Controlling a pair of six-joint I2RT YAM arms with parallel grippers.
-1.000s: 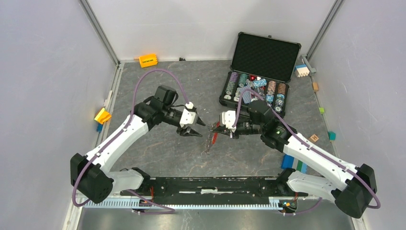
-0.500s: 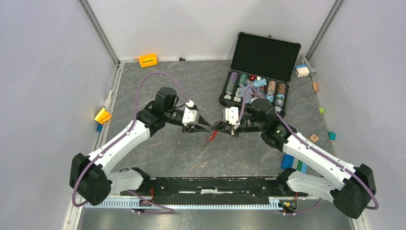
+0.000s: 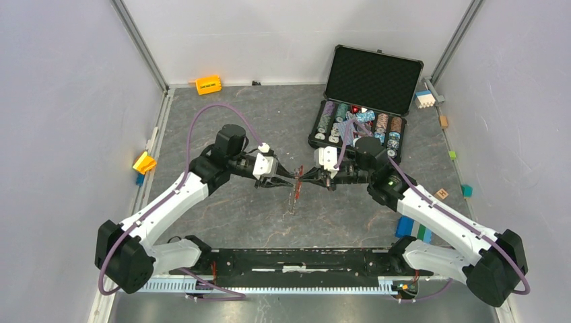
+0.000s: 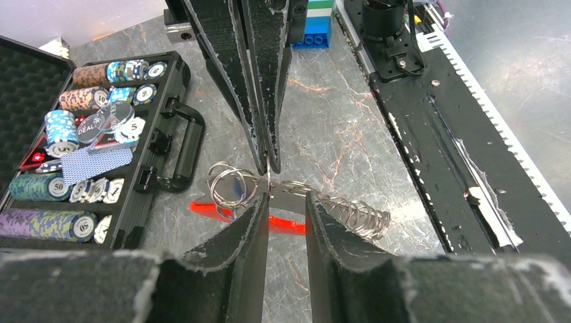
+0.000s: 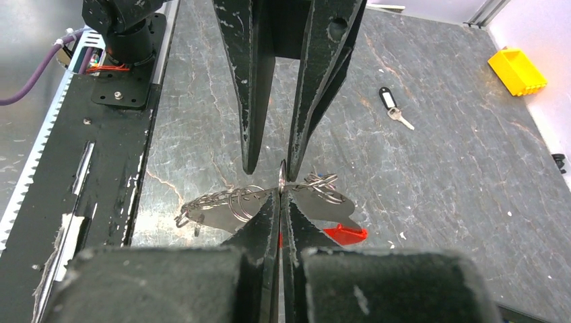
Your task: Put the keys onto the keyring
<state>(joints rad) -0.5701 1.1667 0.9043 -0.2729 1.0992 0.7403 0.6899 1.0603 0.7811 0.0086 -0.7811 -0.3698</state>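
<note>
Metal this thin should handle as light, stiff and slick: the keyring (image 5: 246, 197) is a cluster of small wire loops with a chain (image 5: 202, 202) trailing off one side and a red fob (image 5: 343, 233) hanging below. Each loop will likely keep its shape but twist or slide out of a loose pinch. The chain and fob are free weight that will swing. The best hold is probably flat across the wire of a single loop, close to where it must be pried apart, not on the chain or fob. The whole bundle hangs above the middle of the table (image 5: 438, 175), between the two arms, which meet tip to tip. The right gripper (image 5: 280, 195) has its fingers pressed together on the keyring, with one loop standing edge-on just above its tips. The left gripper (image 4: 285, 199) is only slightly open, its fingers straddling that same spot from the opposite side. A clear gap shows between them, and I cannot tell whether either pad touches the wire. One key (image 5: 397, 116) with a dark tag lies alone on the table, well apart from both grippers. A flat silver piece hangs among the loops, and I cannot tell whether it is a key.
</note>
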